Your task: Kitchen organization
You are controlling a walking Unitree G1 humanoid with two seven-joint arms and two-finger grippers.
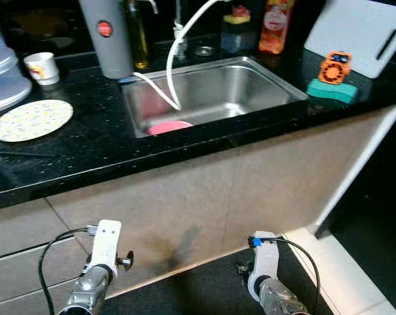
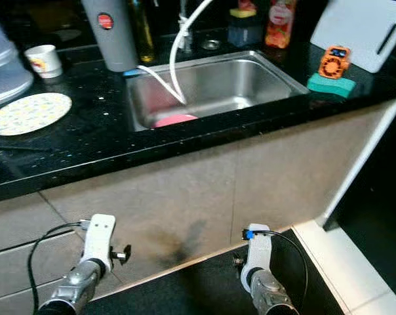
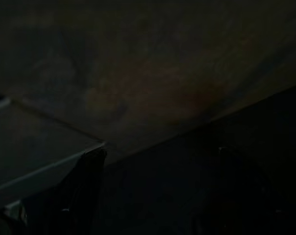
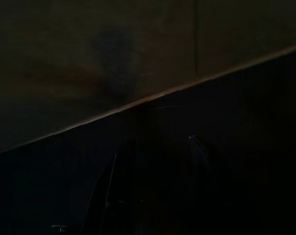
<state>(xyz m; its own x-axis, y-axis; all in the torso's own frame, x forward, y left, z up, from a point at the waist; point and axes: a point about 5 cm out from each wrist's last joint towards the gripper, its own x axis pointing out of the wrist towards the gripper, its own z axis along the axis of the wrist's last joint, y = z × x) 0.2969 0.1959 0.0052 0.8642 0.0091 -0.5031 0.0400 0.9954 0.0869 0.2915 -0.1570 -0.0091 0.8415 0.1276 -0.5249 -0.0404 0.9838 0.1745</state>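
left arm (image 1: 96, 269): was moving below the counter edge, against the cabinet front; grip state could not be told.
right arm (image 1: 265, 272): likewise moving, low by the dark floor; fingers too dark to judge.
sink (image 1: 263, 82): well above and ahead of both arms; held a pink dish (image 1: 168, 126), possibly awaiting washing.
patterned plate (image 1: 33, 119): on the countertop (image 1: 86, 147), up and left of the left arm, within later reach.

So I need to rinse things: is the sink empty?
Not empty. A pink dish lies at the bottom of the sink, near its front wall, and a white hose hangs into it.
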